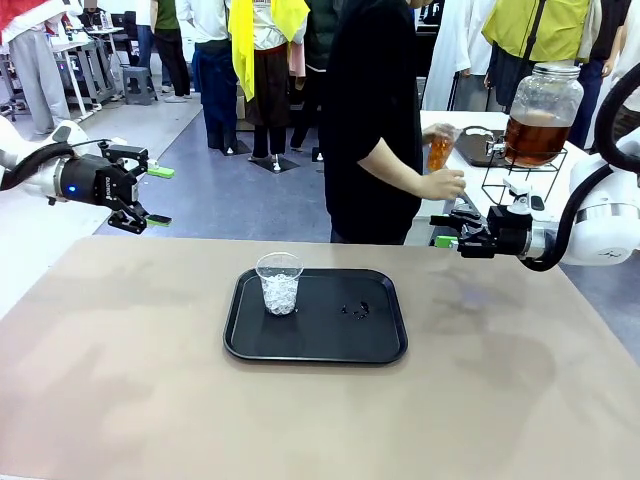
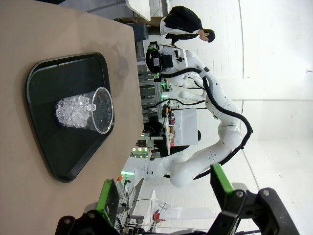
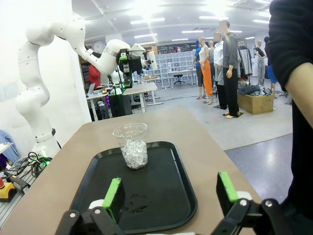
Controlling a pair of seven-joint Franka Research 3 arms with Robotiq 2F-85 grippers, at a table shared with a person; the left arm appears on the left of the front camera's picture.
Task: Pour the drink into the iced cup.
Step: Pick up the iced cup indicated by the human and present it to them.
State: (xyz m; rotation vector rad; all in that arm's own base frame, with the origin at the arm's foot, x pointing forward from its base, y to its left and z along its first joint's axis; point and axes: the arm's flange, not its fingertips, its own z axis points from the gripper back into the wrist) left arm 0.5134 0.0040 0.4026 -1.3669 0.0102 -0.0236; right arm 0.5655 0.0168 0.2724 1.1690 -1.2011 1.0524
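Observation:
A clear plastic iced cup [image 1: 279,283] full of ice stands upright on the left part of a black tray [image 1: 385,340] at mid-table. Behind the far table edge a person holds a small cup of amber drink [image 1: 439,152] beside a glass dispenser jar [image 1: 540,115] of the same liquid. My left gripper [image 1: 158,196] hovers open off the table's far left, well away from the cup. Over the far right edge my right gripper [image 1: 443,229] is open too, holding nothing. The iced cup [image 2: 85,111] and the tray [image 2: 49,161] lie beyond my open left gripper [image 2: 164,188]. My right gripper [image 3: 169,192] faces the iced cup [image 3: 132,145].
A few dark wet spots [image 1: 355,310] mark the tray's right half. The person's arm [image 1: 400,170] reaches toward the side table with the jar on its wire stand [image 1: 520,185]. Bare brown tabletop [image 1: 150,400] surrounds the tray.

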